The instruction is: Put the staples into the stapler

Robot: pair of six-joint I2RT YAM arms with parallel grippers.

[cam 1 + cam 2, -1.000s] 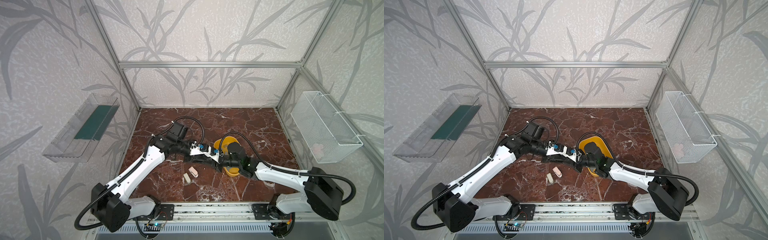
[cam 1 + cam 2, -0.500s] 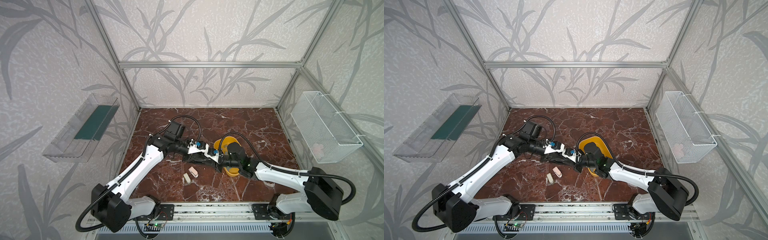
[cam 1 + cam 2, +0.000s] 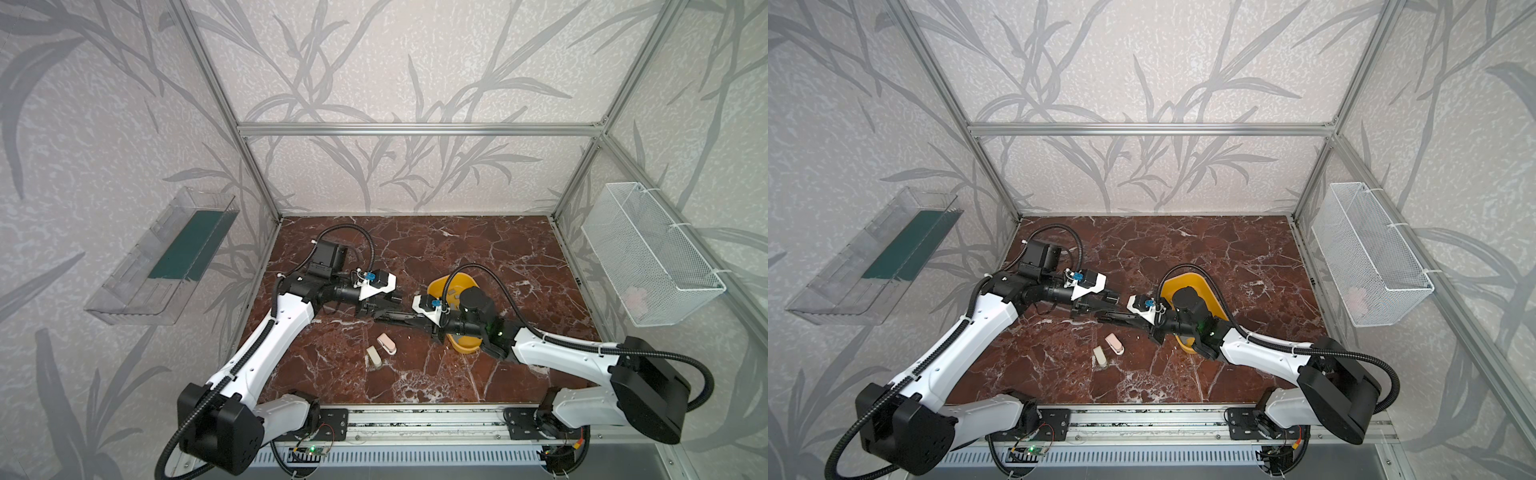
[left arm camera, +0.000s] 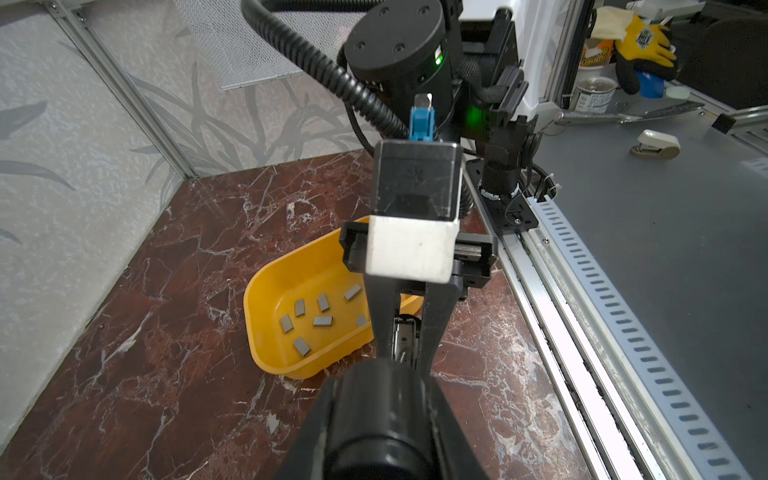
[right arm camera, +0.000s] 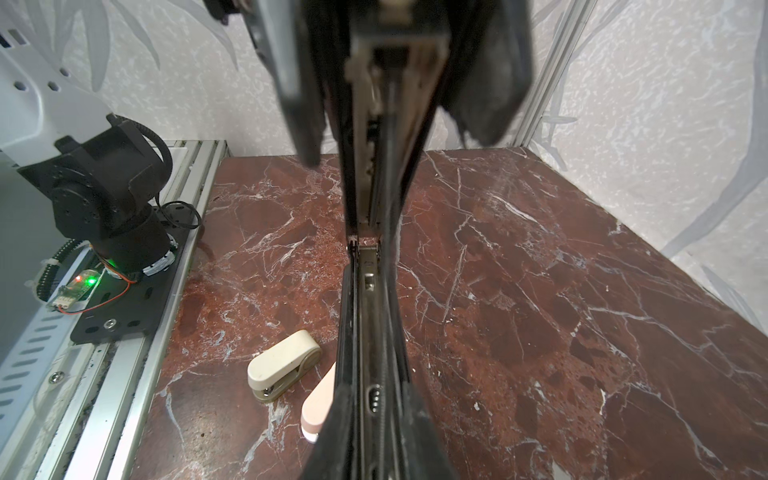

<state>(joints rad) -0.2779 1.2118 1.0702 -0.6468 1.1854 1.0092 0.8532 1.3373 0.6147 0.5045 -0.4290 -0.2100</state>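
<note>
Matt grey metal staples point(image 4: 322, 321) in a smooth yellow plastic tray point(image 4: 249, 309) on a glossy red-brown marble-look tabletop point(image 4: 166, 332), with a matt black stapler point(image 3: 403, 320) baring its shiny metal channel point(image 5: 369, 286), smooth plastic mini staplers point(image 5: 282, 365), a white wire-mesh basket point(image 3: 648, 257) and a clear plastic bin point(image 3: 124, 291).

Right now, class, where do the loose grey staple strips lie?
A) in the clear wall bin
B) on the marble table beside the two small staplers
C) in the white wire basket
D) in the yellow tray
D: the left wrist view shows the staples scattered flat on the floor of the yellow tray.
</note>
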